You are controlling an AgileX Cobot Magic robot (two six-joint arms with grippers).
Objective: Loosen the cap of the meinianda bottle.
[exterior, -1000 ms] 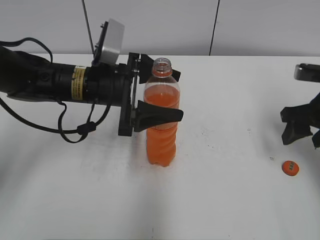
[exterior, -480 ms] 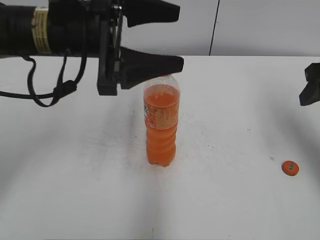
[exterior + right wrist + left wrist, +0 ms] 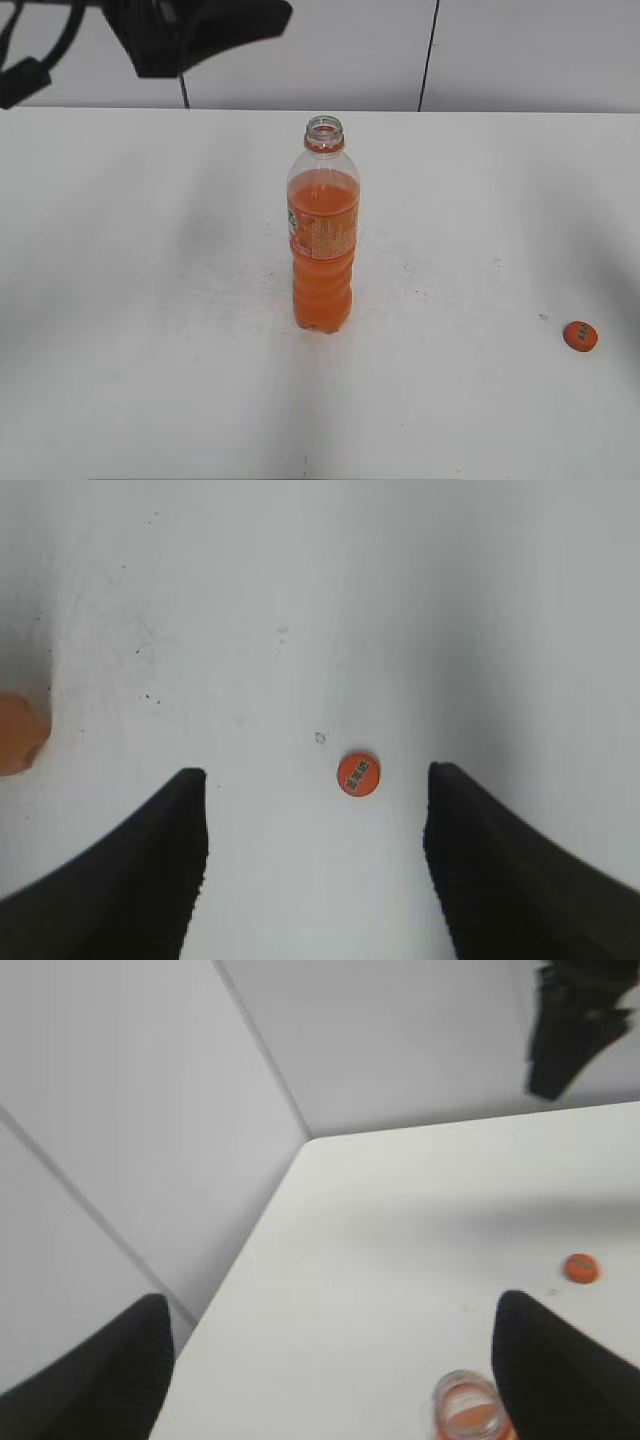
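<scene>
The meinianda bottle stands upright and uncapped at the middle of the white table, with orange drink, an orange label and an orange neck ring. Its open mouth shows in the left wrist view. The orange cap lies flat on the table at the right, far from the bottle. My left gripper is open and empty, high above and left of the bottle. My right gripper is open and empty above the table, and the cap lies between its fingers, nearer the right one.
The white table meets a grey panelled wall at the back. The right arm shows as a dark shape at the top of the left wrist view. The bottle's base shows at the left edge of the right wrist view.
My left gripper, which stood round the bottle's upper part, has risen and drawn back to the left, leaving the bottle standing. My right gripper has left the exterior view at the right.
</scene>
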